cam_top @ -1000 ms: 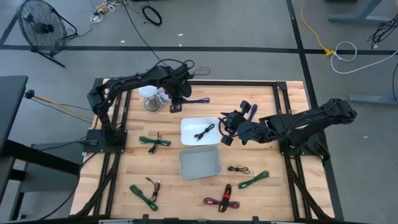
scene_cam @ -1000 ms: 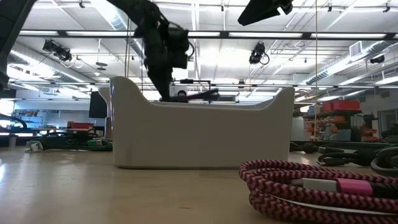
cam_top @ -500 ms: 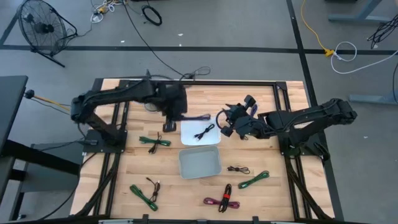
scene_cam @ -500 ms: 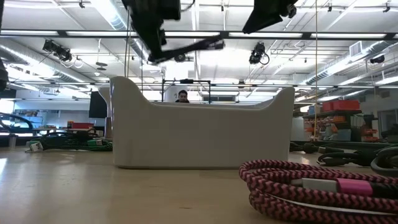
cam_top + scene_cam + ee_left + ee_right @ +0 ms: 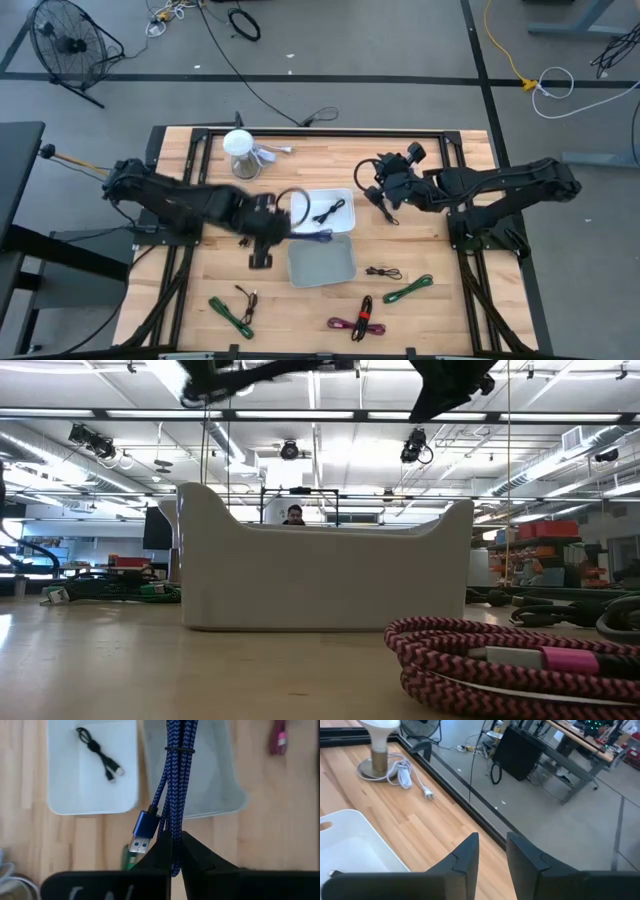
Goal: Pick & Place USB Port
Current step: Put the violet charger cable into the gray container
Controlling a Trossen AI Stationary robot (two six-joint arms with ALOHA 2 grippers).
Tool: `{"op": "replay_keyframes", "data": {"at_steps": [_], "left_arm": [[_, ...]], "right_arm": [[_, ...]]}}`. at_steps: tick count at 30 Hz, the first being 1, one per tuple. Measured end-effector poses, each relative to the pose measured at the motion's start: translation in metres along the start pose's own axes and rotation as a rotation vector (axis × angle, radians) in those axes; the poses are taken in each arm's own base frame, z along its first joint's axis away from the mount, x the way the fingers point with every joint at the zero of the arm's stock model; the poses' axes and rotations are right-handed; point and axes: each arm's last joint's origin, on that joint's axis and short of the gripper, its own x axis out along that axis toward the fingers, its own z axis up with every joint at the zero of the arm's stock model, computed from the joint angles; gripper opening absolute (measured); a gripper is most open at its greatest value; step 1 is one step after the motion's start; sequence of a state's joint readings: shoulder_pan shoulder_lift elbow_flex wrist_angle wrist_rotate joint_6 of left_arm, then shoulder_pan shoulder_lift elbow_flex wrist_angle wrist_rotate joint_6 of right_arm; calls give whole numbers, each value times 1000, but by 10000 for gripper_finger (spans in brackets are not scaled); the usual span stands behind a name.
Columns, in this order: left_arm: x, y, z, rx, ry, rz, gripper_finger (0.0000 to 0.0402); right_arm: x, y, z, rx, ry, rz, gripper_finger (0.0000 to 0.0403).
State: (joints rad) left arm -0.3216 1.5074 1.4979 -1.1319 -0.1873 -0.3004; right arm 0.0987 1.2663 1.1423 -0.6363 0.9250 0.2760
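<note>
My two arms were dark, jointed and matte, with black cables along the links. My left gripper ended in two tapering black fingers; my right gripper had broader angular ones.

Grey floor, floor fan

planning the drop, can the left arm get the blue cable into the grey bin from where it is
Probably yes. The left gripper, shut on the blue cable, hangs by the grey bin, whose open top looks empty. The right gripper sits off beyond the white tray.
</note>
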Motion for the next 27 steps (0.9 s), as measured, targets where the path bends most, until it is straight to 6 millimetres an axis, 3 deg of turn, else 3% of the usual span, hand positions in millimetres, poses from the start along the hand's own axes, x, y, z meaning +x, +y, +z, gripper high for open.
{"op": "replay_keyframes", "data": {"at_steps": [7,14,21,27], "left_arm": [[-8,-51,-13,-140,-105,31,17],[21,-99,-13,-135,-138,-6,17],[68,-113,-5,-156,-93,33,17],[85,-109,3,-183,-91,24,17]], "right_arm": [[5,-6,0,6,14,-24,100],[8,-8,1,17,28,-5,100],[8,-7,0,20,34,15,100],[8,-7,0,19,40,38,100]]}}
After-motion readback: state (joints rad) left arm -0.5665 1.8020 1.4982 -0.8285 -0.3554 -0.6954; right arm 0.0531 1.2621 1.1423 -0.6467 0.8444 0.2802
